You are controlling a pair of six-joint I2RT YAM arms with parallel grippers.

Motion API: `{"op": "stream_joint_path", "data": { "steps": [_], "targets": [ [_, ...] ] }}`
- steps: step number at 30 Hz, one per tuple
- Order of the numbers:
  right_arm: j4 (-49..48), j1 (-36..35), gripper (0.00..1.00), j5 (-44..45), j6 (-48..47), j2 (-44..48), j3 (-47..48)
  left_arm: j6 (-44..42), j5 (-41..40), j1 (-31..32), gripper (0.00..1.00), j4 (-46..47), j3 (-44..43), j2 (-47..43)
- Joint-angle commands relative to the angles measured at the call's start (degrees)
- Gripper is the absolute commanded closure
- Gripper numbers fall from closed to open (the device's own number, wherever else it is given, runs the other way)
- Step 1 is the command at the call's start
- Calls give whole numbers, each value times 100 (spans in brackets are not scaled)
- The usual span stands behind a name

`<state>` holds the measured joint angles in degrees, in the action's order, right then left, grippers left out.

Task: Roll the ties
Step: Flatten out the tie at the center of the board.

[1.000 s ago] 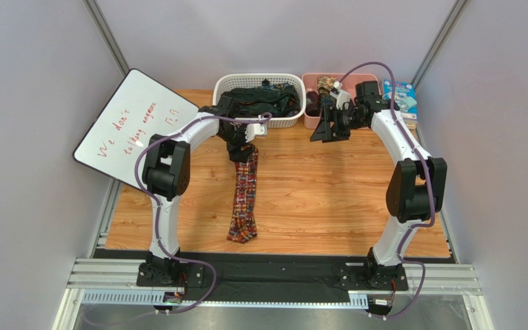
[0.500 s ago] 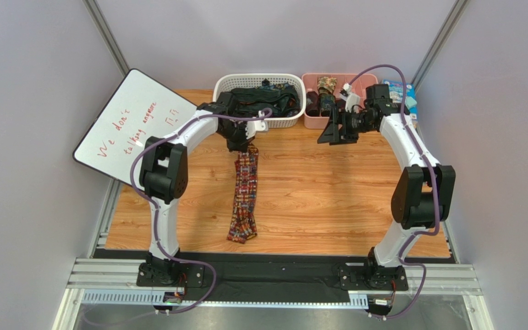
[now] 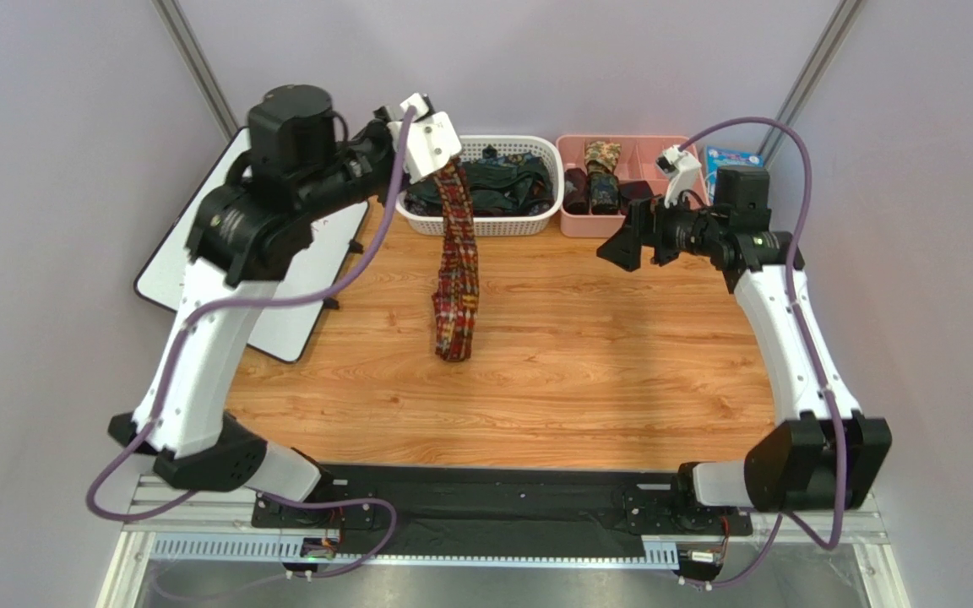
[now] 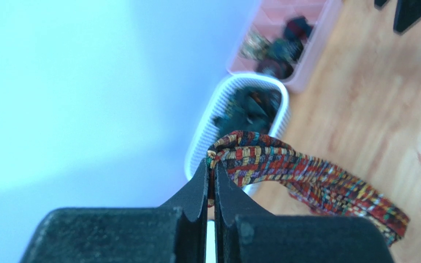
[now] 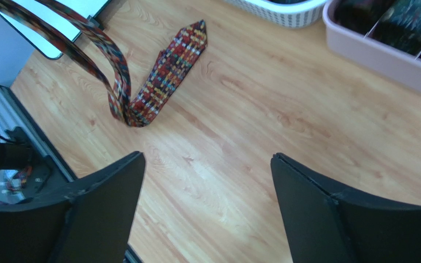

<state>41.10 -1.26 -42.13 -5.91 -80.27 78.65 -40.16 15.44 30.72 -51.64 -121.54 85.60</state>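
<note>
The left gripper (image 4: 211, 175) pinches the patterned tie (image 3: 456, 272), not yet rolled, the right gripper (image 5: 207, 159) wide and empty; some rolled ties (image 3: 600, 158) sit in the pink bin (image 3: 606, 231).

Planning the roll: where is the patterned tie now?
In the top view, left of centre: the patterned tie hangs from the shut fingers of the left gripper before the white basket, its lower end on the table.

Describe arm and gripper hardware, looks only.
Both the left arm and right arm: white links, black joint housings, a loose purple cable along each. The left gripper and right gripper: black wedge-shaped fingers, white block at each wrist.
</note>
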Motion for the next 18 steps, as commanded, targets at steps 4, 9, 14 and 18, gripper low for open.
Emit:
{"op": "stream_joint_path", "data": {
  "steps": [4, 9, 14, 18],
  "targets": [
    [-2387, -243, 0, -112, 55, 1775, -1114, -299, -2552, 1181, 100, 549, -1631, -115],
    [-3097, -1084, 0, 423, -190, 2296, -1991, -1333, -3678, 1963, 100, 1409, -2489, 211],
    [-3818, -2395, 0, 925, -1279, 2306, -2740, -1829, -3917, 2307, 100, 2078, -2068, 71],
    [-4908, -3343, 0, 1119, -1808, 1806, -3364, -1934, -4084, 2307, 100, 2342, -1927, 62]
  ]
}}
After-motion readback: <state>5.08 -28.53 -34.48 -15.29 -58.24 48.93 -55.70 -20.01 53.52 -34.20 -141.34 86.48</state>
